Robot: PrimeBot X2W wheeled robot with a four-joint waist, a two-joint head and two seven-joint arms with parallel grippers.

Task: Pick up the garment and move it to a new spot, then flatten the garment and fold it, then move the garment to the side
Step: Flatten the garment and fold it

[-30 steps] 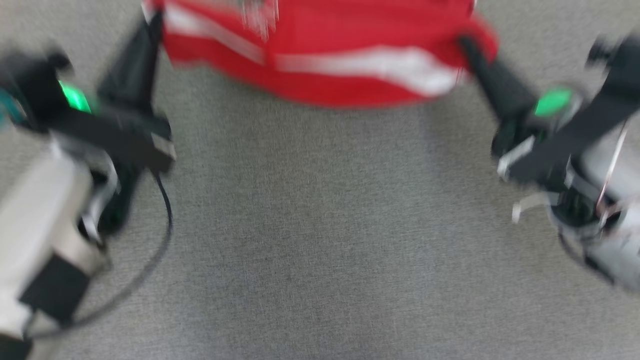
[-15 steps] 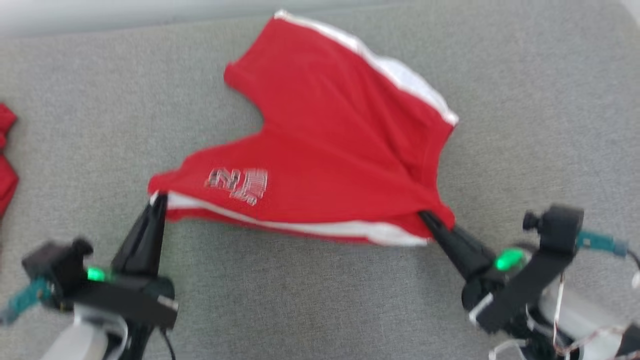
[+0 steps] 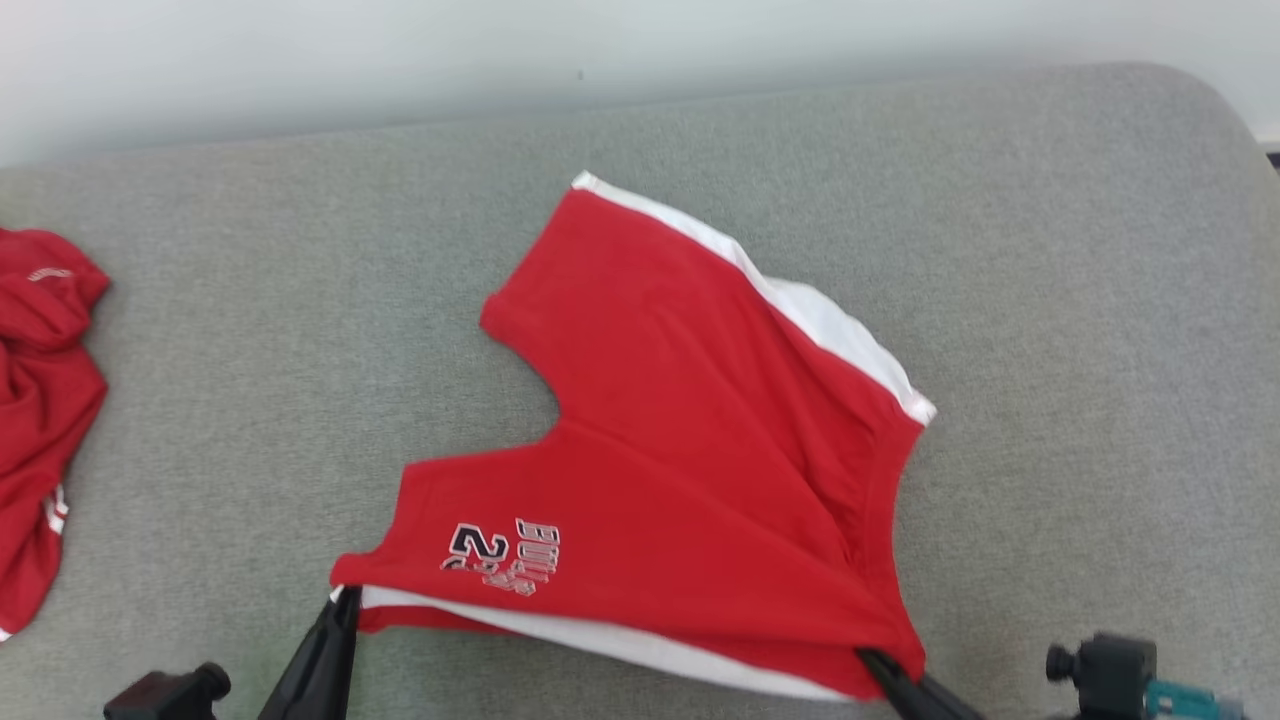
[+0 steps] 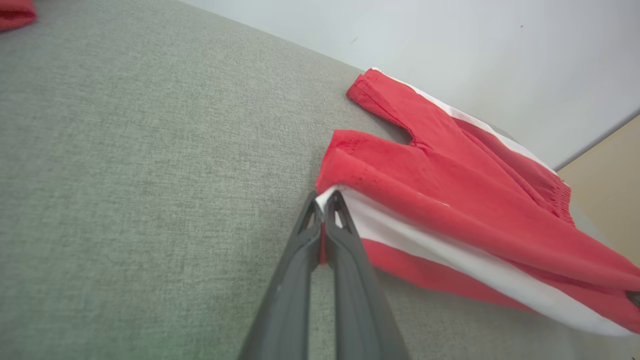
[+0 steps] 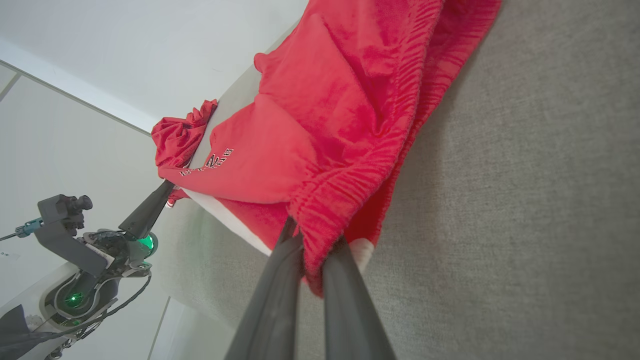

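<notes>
The garment [image 3: 690, 450], red shorts with white side stripes and a printed logo, lies spread on the grey cushioned surface [image 3: 250, 350], its near edge lifted. My left gripper [image 3: 343, 603] is shut on the near left corner; the left wrist view has its fingertips [image 4: 326, 200] pinching the white stripe of the garment [image 4: 450, 170]. My right gripper [image 3: 880, 662] is shut on the near right corner; in the right wrist view it [image 5: 312, 250] clamps the gathered waistband of the garment [image 5: 325, 125]. The left gripper [image 5: 167, 187] also appears there, at the opposite corner.
A second red garment [image 3: 40, 400] lies crumpled at the left edge of the surface. A pale wall [image 3: 400, 60] runs behind the far edge. The surface's rounded corner [image 3: 1200, 90] is at the far right.
The head camera has tilted up, so the whole picture slid down and the wall came into view. Both grippers keep their hold on the garment's near corners.
</notes>
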